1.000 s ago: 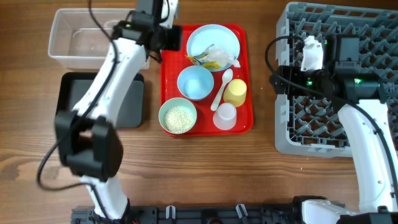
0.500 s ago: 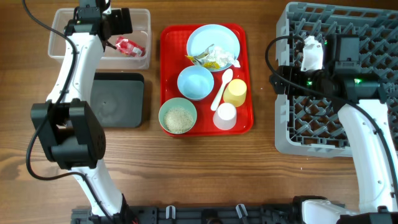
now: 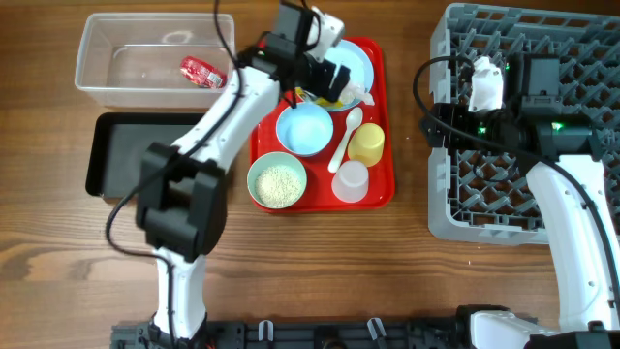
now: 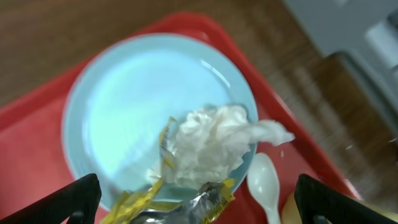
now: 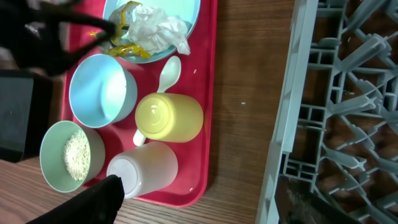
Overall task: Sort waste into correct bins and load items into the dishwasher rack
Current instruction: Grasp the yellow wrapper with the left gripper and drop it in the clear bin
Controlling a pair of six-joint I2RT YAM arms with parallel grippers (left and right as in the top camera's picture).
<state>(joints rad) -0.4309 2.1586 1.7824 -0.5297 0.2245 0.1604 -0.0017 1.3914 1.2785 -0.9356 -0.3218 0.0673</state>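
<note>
My left gripper hangs open over the pale blue plate on the red tray. A crumpled white napkin and a yellow and silver wrapper lie on the plate, the wrapper between my fingertips and untouched. A red wrapper lies in the clear tub. The black tray holds nothing. My right gripper stands open and empty at the left edge of the grey dishwasher rack. Only its left finger shows clearly, near the whitish cup.
On the red tray also sit a pale blue bowl, a mint green bowl with rice, a white spoon and a yellow cup. A strip of bare wood separates tray and rack.
The left arm swung to the clear tub, opened and left the red wrapper there, then came back over the plate. The right arm has not moved.
</note>
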